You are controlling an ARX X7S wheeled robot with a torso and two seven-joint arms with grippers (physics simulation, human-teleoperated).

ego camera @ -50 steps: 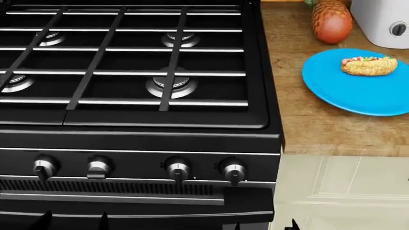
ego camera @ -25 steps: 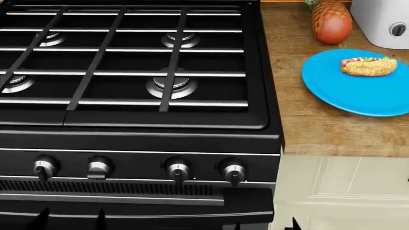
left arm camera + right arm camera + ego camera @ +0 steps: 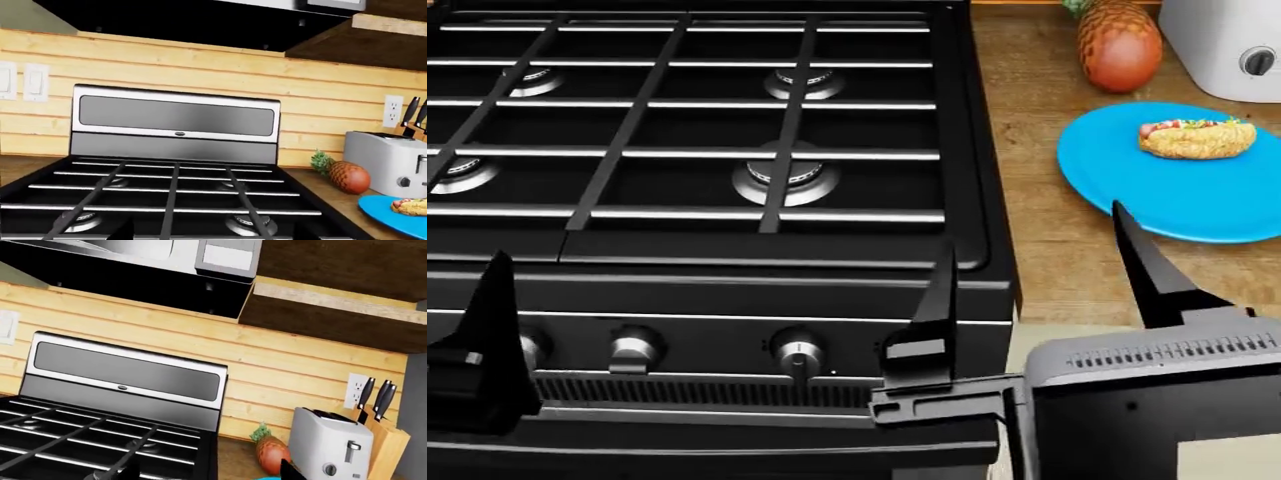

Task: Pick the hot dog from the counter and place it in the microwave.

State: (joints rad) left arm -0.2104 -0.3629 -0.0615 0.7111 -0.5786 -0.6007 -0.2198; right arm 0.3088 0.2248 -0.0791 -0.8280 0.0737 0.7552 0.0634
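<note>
Nearest us, our left pincer and right pincer hover spread and empty before the stove. At two o'clock, the hot dog lies on a blue plate on the counter; beyond it, the pineapple.

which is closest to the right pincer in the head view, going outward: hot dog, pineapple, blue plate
From the right pincer:
1. Blue plate, on the counter just beyond the outer fingertip.
2. Hot dog, on the plate's far part.
3. Pineapple, farthest back, beside the toaster.
</note>
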